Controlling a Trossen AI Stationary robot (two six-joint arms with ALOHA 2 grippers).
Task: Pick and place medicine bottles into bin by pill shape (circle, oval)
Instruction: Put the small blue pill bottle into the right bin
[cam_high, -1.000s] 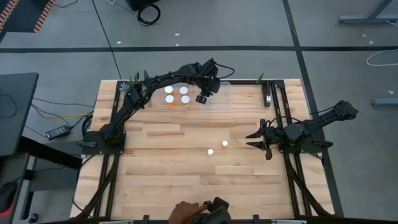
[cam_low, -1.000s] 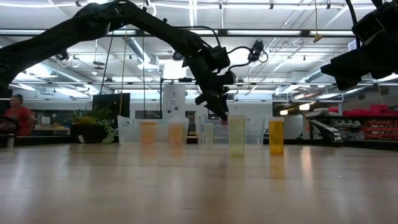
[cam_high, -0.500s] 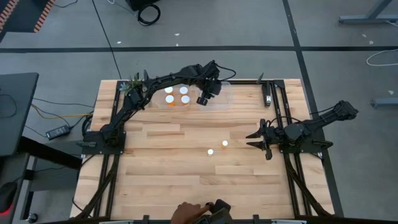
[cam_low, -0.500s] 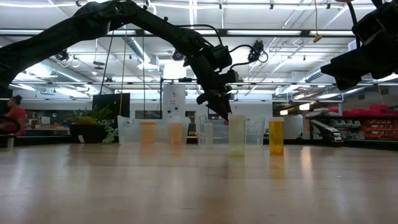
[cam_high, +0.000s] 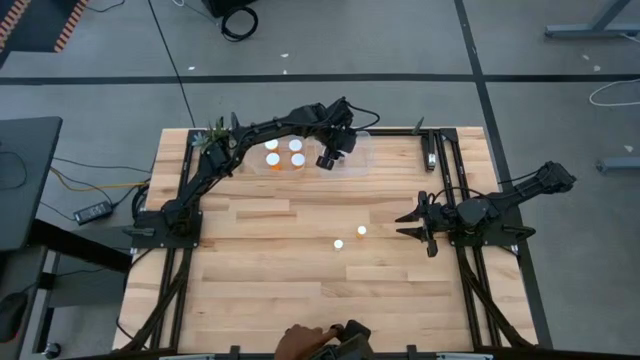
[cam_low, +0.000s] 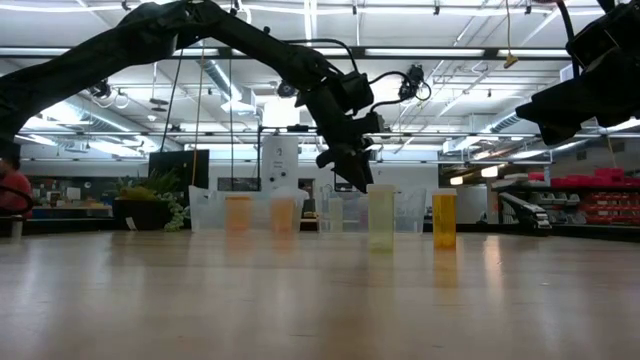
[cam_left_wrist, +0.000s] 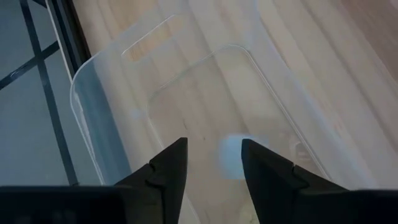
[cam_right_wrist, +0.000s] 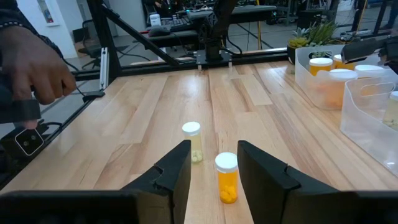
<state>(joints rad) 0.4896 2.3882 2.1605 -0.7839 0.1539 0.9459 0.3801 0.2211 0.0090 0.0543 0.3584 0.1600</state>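
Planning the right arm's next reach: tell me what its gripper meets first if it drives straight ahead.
Probably the orange-bodied bottle, standing directly ahead of the right gripper; the pale bottle sits just beyond, slightly aside. Depth is uncertain.

light: bright, even, from ceiling strips (cam_low: 300, 52) | shadows: faint | blur: soft low-view foreground; glare on table (cam_low: 320, 300)

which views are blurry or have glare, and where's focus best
Low view: the near tabletop is soft and shiny with reflected ceiling light, and the bottles look hazy against a bright backlit room. Left wrist view: the clear bin is blurred, with a smeared pale spot on its floor. Right wrist view is sharpest, on the two loose bottles. High view is evenly lit.
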